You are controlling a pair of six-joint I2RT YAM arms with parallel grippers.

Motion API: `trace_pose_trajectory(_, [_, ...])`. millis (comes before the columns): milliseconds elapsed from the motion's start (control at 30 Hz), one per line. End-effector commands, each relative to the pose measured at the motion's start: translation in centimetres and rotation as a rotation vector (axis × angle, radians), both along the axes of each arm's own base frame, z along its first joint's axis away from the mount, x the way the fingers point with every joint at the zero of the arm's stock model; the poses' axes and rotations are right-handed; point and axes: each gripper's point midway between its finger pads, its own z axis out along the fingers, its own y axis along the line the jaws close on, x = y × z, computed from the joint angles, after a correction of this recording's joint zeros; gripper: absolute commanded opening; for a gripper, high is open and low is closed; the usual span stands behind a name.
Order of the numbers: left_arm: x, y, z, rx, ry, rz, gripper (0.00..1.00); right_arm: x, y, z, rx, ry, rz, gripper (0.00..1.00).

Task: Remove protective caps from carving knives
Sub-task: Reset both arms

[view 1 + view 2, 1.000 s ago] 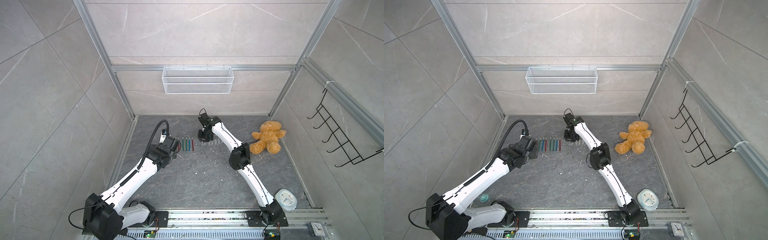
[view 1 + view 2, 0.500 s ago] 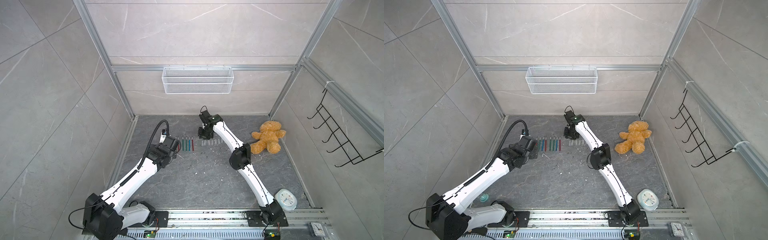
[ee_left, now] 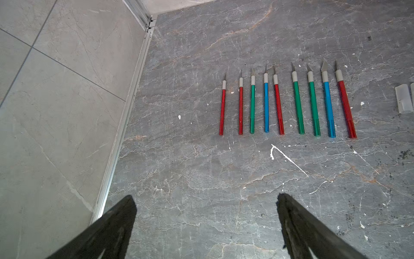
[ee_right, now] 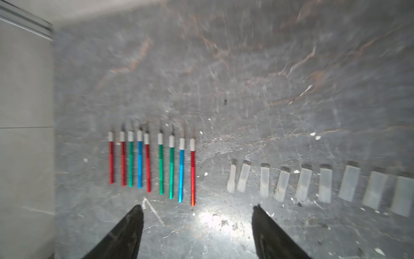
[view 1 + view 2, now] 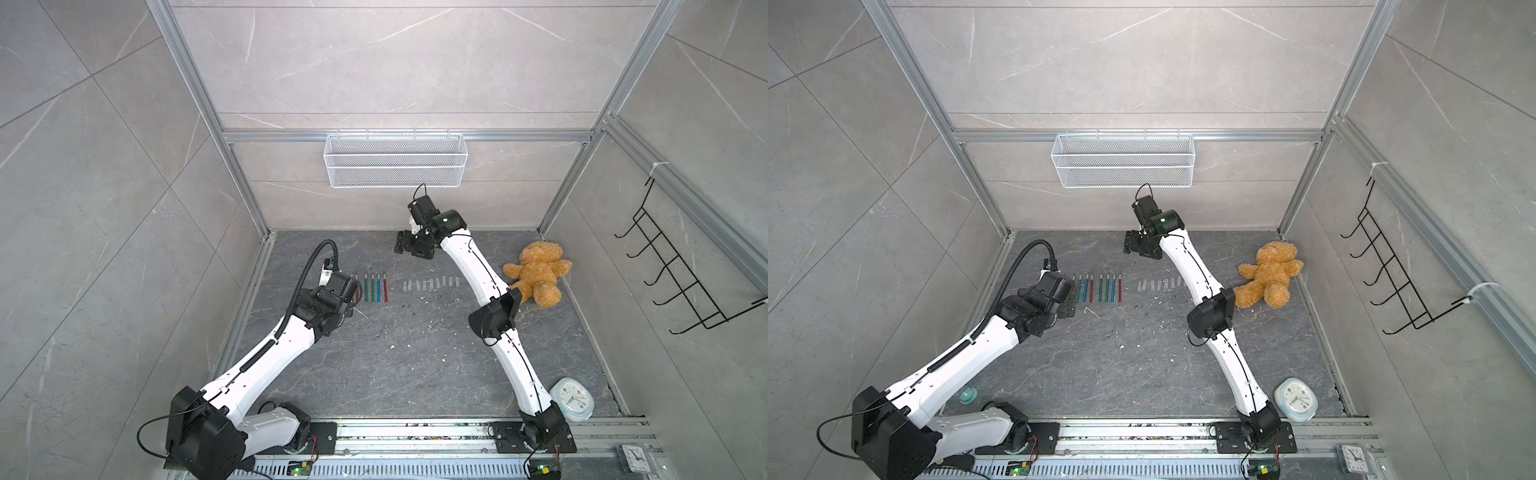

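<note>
1. Where the dark worktop [image 5: 395, 365] fills the lower middle of the frame in both top views, nine carving knives [image 3: 278, 105] lie flat in one row just left of centre: four red, three green and two blue. They lie side by side without touching, and every grey blade is bare
2. Nine protective caps [image 4: 303, 183], greyish-clear tubes, lie in a second row just right of centre, beside the knives and apart from them; none sits on a blade
3. Left jaws: spread wide and empty, over bare stone near the handle ends of the knives
4. Right jaws: also spread wide, with nothing between them, hanging over the worktop higher in the frame than both rows; that wrist view is blurred
5. Worktop: grey veined stone, flecked with white specks and dark crumbs
6. Room: pale grey tiled walls in aluminium framing, with one white wire basket [image 5: 395, 166] on the back wall at upper centre, one black hook rack [image 5: 673, 282] at right, one tan teddy bear [image 5: 536, 274] right of the caps, and two pale clocks [image 5: 572, 400] at lower right
</note>
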Motion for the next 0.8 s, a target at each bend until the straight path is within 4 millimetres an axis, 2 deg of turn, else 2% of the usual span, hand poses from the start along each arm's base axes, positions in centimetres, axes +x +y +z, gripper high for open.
trace_pose_trajectory(0, [0.4, 0.1, 1.2, -0.003, -0.026, 0.007, 1.0, -1.3, -1.5, 7.5, 0.029, -0.139, 0.008, 0.81])
trace_pose_trajectory(100, [0.4, -0.1, 1.3, -0.025, -0.037, -0.001, 1.0, -2.2, -2.4, 10.8, 0.031, -0.205, 0.014, 0.84])
trace_pose_trajectory(200, [0.4, -0.4, 1.4, -0.05, -0.057, -0.013, 1.0, -3.3, -3.7, 13.5, 0.004, -0.268, 0.015, 1.0])
trace_pose_trajectory(433, [0.4, -0.6, 1.4, -0.076, -0.088, -0.028, 1.0, -6.1, -6.9, 18.2, -0.052, -0.382, -0.004, 1.0])
trace_pose_trajectory(567, [0.4, -0.6, 1.6, -0.085, -0.107, -0.033, 1.0, -8.3, -8.8, 20.2, -0.051, -0.462, -0.027, 1.0])
trace_pose_trajectory(667, [0.4, -0.7, 1.7, -0.093, -0.126, -0.039, 1.0, -9.9, -10.9, 21.6, -0.053, -0.546, -0.08, 1.0])
trace_pose_trajectory(767, [0.3, -0.6, 1.6, -0.094, -0.141, -0.038, 1.0, -11.2, -12.8, 21.0, -0.097, -0.574, -0.107, 1.0])
